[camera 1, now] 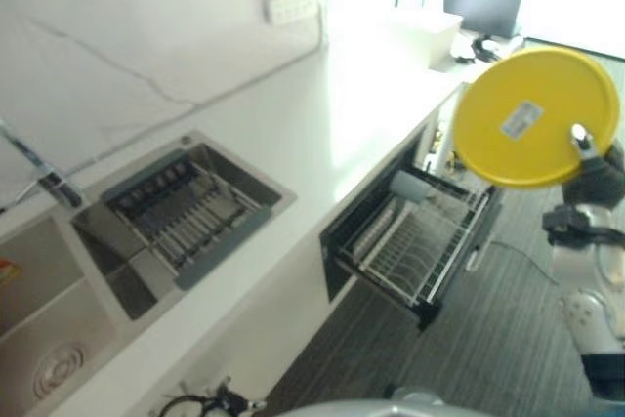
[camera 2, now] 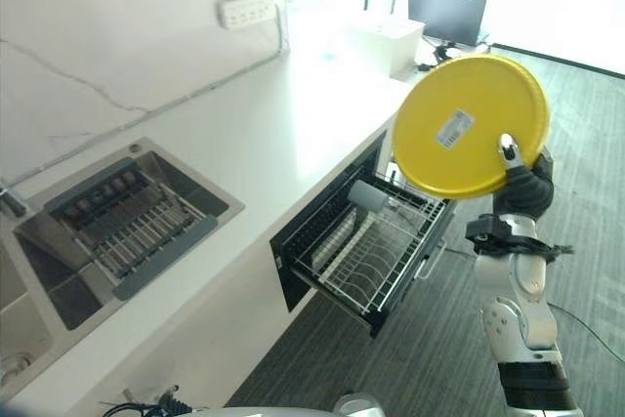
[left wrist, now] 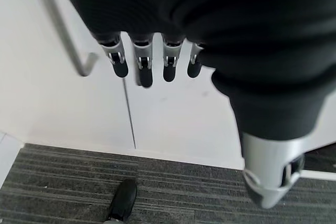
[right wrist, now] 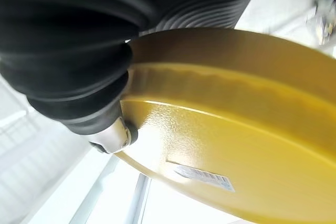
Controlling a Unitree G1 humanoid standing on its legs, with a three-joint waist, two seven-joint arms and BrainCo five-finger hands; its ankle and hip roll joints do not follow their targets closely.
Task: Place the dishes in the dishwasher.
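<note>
My right hand (camera 2: 522, 183) holds a round yellow plate (camera 2: 469, 126) upright in the air, its underside with a white sticker facing me; the thumb (right wrist: 113, 135) presses on the plate (right wrist: 236, 145). The plate (camera 1: 535, 116) hangs above and to the right of the pulled-out dishwasher drawer (camera 2: 376, 246), whose wire rack (camera 1: 420, 246) carries a pale cup (camera 2: 369, 196) at its far end. My left hand (left wrist: 152, 64) hangs with straight fingers in front of white cabinet doors, holding nothing.
A white counter (camera 1: 293, 134) runs along the left with a steel sink (camera 1: 186, 207) and a drain rack in it. A white box (camera 2: 386, 41) and a power strip (camera 2: 249, 9) stand at the back. Grey carpet (camera 2: 430, 339) lies beside the drawer.
</note>
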